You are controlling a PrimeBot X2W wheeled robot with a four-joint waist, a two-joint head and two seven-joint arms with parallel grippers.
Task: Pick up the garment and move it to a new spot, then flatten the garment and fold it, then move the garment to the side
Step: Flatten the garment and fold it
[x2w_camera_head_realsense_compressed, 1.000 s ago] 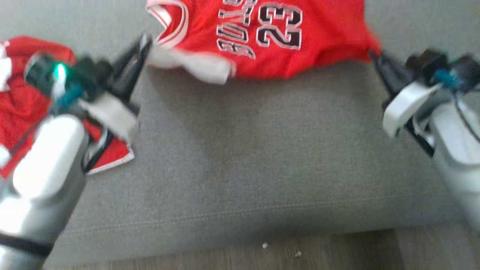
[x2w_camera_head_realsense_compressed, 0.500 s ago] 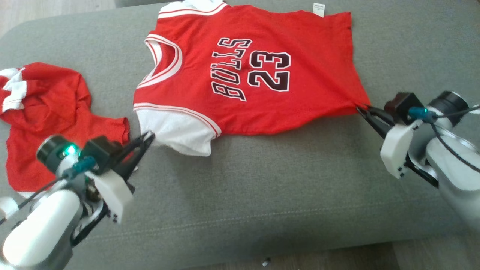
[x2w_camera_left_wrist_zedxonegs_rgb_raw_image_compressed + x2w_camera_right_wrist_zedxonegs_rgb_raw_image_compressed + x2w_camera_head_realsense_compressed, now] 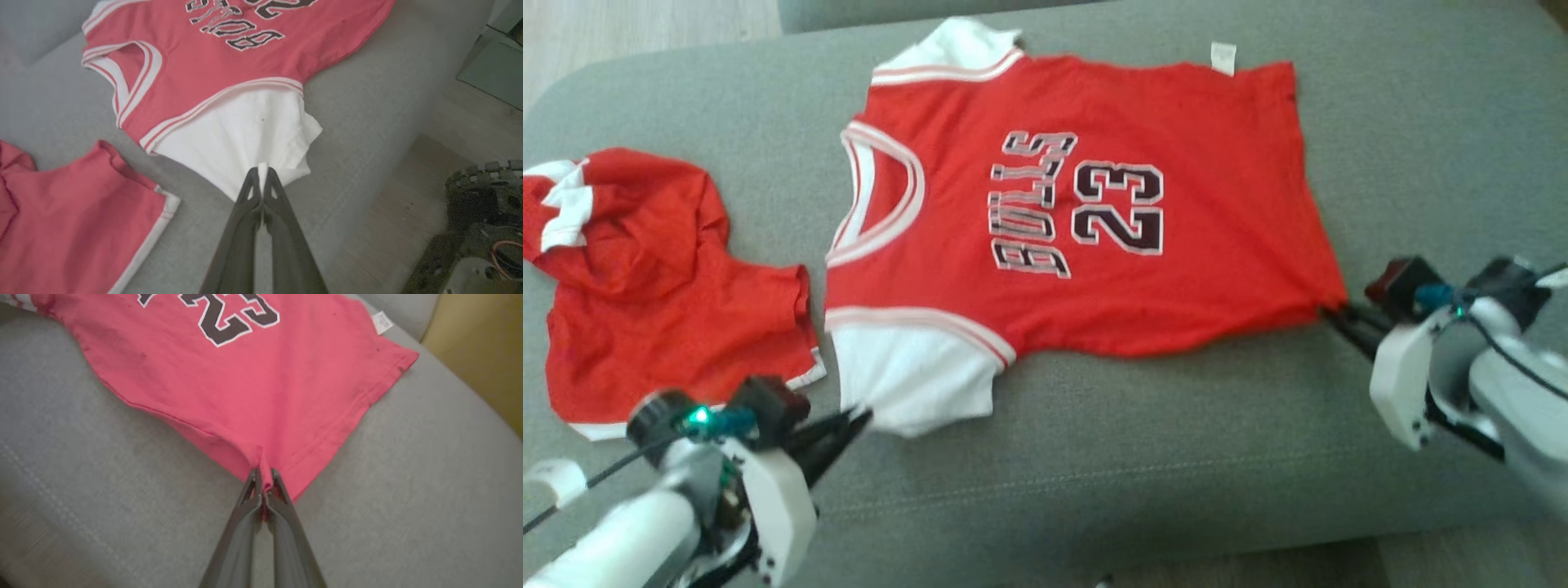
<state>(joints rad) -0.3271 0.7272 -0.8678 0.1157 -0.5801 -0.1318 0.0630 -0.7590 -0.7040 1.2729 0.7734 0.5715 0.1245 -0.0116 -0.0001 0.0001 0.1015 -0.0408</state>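
The garment (image 3: 1176, 163) is a red jersey with white sleeves and "BULLS 23" print, spread face up across the grey cushion (image 3: 1143, 457). My left gripper (image 3: 864, 420) is shut on the edge of its near white sleeve (image 3: 245, 134), pinched at the fingertips (image 3: 262, 173). My right gripper (image 3: 1331, 312) is shut on the jersey's near hem corner (image 3: 269, 457), the red cloth bunched between its fingertips (image 3: 264, 477). The jersey lies stretched between the two grips.
A second red garment (image 3: 645, 286) with white trim lies crumpled on the cushion's left side, close to my left arm. Wood floor (image 3: 1258, 563) runs along the cushion's front edge. Dark robot hardware (image 3: 482, 228) stands at the lower right of the left wrist view.
The head camera has tilted, so the whole scene sits lower in view. Both grippers have drawn toward the cushion's front edge, pulling the jersey with them and spreading it flatter.
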